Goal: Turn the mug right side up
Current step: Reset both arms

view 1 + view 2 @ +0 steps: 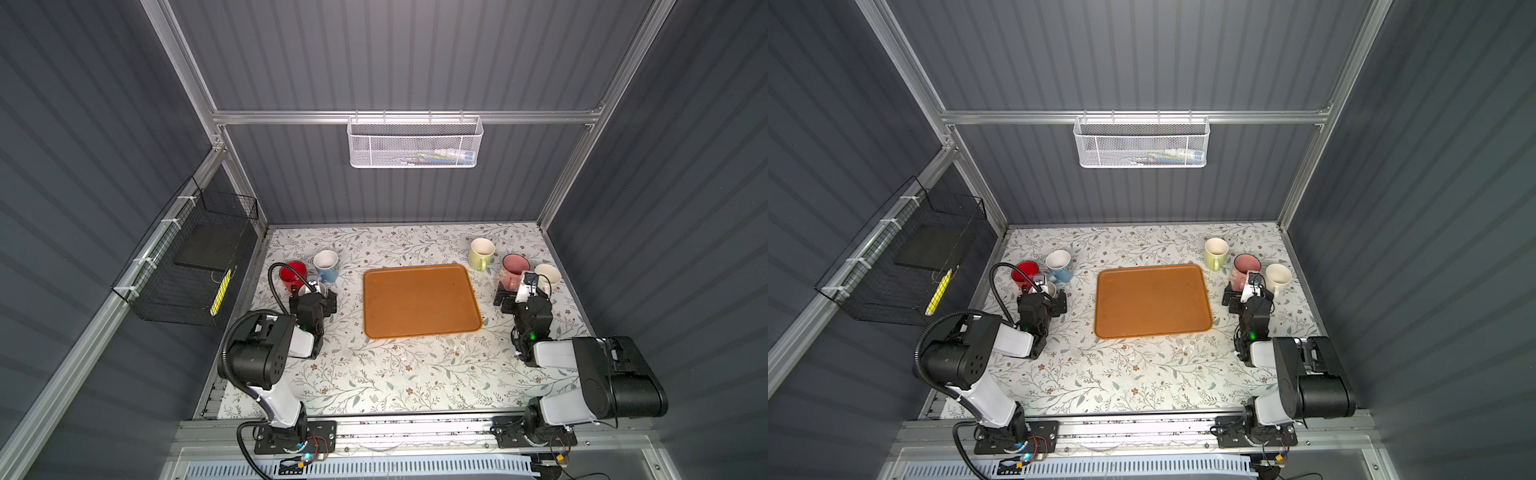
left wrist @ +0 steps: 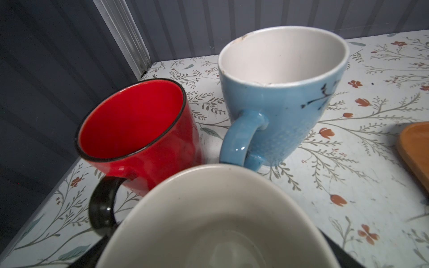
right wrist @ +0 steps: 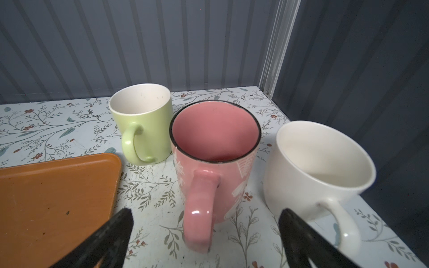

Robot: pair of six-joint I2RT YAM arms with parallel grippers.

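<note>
Visibly wide, left pincer (image 1: 313, 293) astride upright white mug (image 2: 220, 208), right pincer (image 3: 206, 217) likewise wide.

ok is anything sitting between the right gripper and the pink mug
Nothing visible does. The right gripper is open, and the pink mug stands directly ahead with its handle pointing at it. The green mug and the white mug stand beside the pink mug, not in front.
</note>
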